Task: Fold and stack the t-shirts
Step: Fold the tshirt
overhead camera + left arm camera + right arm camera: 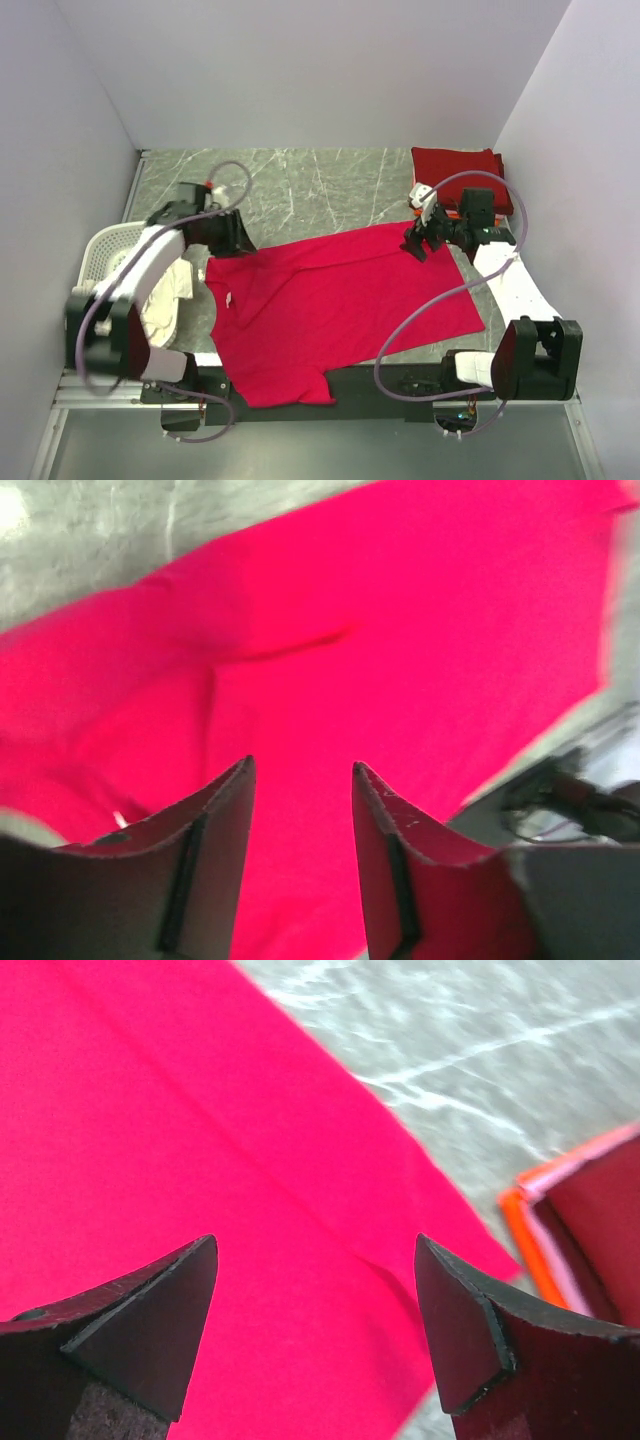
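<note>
A large crimson-red t-shirt (340,305) lies spread flat across the marble table, one sleeve hanging over the near edge. My left gripper (232,235) hovers at the shirt's far left corner. In the left wrist view that gripper (300,768) stands open over the red cloth (400,630) with nothing between its fingers. My right gripper (418,243) is at the shirt's far right corner. It (315,1240) is wide open above the cloth (200,1140), holding nothing. A folded dark maroon t-shirt (458,170) tops a stack at the back right, with an orange edge (522,1235) beneath it.
A white slotted basket (105,250) stands at the left by the left arm, with cream-white cloth (170,300) spilling from it. Walls close in the table on the left, back and right. Bare marble (320,185) shows behind the red shirt.
</note>
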Robot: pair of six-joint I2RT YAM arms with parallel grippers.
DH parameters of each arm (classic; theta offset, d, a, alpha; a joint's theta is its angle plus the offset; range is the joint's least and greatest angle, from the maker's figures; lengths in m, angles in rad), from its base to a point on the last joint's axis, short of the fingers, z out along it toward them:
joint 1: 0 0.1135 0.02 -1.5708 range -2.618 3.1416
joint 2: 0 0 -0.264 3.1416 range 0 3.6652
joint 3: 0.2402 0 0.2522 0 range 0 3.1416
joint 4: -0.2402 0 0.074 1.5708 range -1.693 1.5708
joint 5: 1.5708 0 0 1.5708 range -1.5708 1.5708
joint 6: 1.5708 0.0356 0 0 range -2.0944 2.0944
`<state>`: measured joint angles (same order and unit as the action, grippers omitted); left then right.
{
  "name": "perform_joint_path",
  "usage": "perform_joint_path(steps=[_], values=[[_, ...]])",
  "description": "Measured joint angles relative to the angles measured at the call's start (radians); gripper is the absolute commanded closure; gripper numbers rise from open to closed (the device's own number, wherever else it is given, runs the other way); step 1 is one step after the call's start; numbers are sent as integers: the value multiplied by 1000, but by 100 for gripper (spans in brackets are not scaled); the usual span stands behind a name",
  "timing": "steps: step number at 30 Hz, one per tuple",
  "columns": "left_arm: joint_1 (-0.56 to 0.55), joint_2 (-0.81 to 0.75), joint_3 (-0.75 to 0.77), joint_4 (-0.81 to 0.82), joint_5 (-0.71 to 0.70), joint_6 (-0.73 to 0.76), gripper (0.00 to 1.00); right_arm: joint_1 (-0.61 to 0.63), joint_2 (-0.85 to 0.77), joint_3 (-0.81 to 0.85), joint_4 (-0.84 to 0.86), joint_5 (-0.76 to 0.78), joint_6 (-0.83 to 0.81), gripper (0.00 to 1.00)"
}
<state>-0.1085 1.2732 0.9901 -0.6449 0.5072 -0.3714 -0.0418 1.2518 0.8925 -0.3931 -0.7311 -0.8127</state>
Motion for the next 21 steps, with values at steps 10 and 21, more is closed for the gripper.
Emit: perform_joint_path(steps=[10,21], values=[[-184,368,49,-6,-229,38,55,9,-74,19,-137,-71,-13,17],[-222,454,105,3,-339,45,67,-3,-101,16,-139,-84,8,18]])
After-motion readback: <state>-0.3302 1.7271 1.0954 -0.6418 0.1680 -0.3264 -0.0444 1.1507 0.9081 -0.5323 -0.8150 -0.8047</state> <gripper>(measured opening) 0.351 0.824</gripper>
